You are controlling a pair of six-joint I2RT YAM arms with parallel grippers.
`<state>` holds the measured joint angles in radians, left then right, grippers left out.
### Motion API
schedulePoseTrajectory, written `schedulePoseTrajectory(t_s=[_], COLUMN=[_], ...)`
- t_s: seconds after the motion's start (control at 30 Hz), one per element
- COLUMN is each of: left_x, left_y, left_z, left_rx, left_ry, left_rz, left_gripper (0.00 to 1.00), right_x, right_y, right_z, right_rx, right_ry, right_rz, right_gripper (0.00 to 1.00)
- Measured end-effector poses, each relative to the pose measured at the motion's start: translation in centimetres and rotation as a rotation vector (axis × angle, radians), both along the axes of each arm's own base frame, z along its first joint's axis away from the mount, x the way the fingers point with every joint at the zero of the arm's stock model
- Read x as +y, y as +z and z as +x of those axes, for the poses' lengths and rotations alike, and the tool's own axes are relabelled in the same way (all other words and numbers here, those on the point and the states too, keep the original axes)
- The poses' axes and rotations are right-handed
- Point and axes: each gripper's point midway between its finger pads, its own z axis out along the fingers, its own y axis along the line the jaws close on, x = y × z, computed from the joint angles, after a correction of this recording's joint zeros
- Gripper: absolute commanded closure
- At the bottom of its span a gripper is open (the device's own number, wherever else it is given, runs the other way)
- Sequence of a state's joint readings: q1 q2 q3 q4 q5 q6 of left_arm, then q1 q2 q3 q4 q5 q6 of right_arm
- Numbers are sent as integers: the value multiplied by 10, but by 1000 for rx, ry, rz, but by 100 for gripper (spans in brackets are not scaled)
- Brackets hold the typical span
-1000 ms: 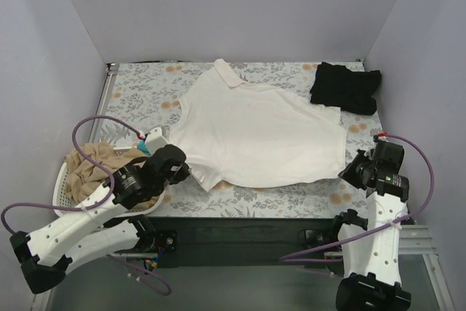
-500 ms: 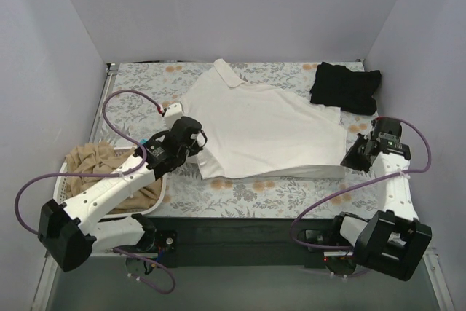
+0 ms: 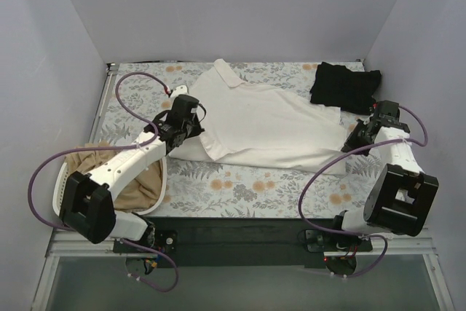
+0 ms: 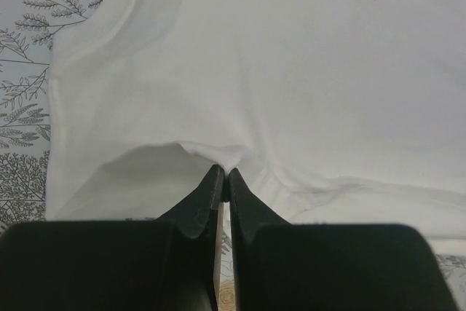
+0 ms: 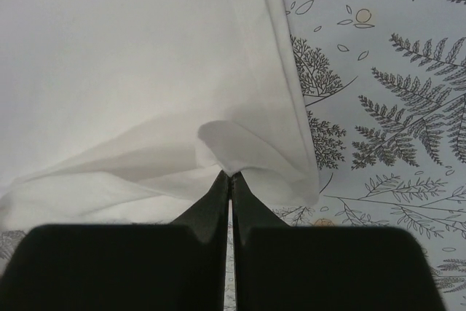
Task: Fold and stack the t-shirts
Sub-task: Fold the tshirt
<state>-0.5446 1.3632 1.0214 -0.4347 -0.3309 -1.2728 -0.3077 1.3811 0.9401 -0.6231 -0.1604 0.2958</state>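
Observation:
The white t-shirt (image 3: 266,125) lies across the middle of the floral table, its near edge folded up and back. My left gripper (image 3: 195,126) is shut on that edge at the shirt's left; in the left wrist view (image 4: 224,174) its jaws pinch white cloth (image 4: 277,71). My right gripper (image 3: 351,139) is shut on the same edge at the right; in the right wrist view (image 5: 231,175) a fold of white cloth (image 5: 131,71) sits between its jaws. The black t-shirt (image 3: 345,87) lies folded at the back right. The tan t-shirt (image 3: 138,186) lies bunched in the basket.
A white perforated laundry basket (image 3: 164,186) stands at the near left beside the left arm. Grey walls close in the back and both sides. The floral table cover (image 3: 240,183) shows in front of the white shirt. Purple cables loop off both arms.
Both grippers have moved away from me toward the back of the table, carrying the white shirt's near edge up and over the shirt. The fold now lies farther back.

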Motion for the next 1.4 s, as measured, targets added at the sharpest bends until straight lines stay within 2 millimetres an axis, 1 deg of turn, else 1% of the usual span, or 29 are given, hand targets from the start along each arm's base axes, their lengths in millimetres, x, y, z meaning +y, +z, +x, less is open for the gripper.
schedulePoseTrajectory(t_s=[0.1, 0.27, 0.47, 0.63, 0.73, 0.83, 1.13, 1.37, 1.4], left_x=[8, 15, 16, 15, 18, 20, 29, 25, 24], left_y=[-6, -7, -2, 5, 6, 3, -17, -31, -31], left_z=[10, 25, 38, 50, 57, 63, 77, 97, 102], left_rx=[17, 23, 18, 3, 2, 8, 53, 79, 81], left_ry=[13, 25, 25, 24, 32, 37, 53, 43, 42], left_rz=[-5, -37, -73, -97, -107, -113, -113, -114, -114], left_gripper=[100, 100, 100, 100, 100, 100, 100, 100, 93], right_x=[-2, -6, -11, -13, -12, -10, -10, -9, -9], right_y=[-6, -3, -6, -13, -14, -14, -20, -31, -31], right_z=[5, 18, 33, 39, 42, 47, 55, 60, 61], right_rx=[19, 11, 13, 37, 42, 41, 57, 83, 83], right_ry=[0, 0, -2, -1, 8, 18, 27, 38, 39], right_rz=[6, 3, -1, -10, -22, -36, -62, -83, -85], right_gripper=[99, 99, 99, 99, 99, 99, 99, 99, 94])
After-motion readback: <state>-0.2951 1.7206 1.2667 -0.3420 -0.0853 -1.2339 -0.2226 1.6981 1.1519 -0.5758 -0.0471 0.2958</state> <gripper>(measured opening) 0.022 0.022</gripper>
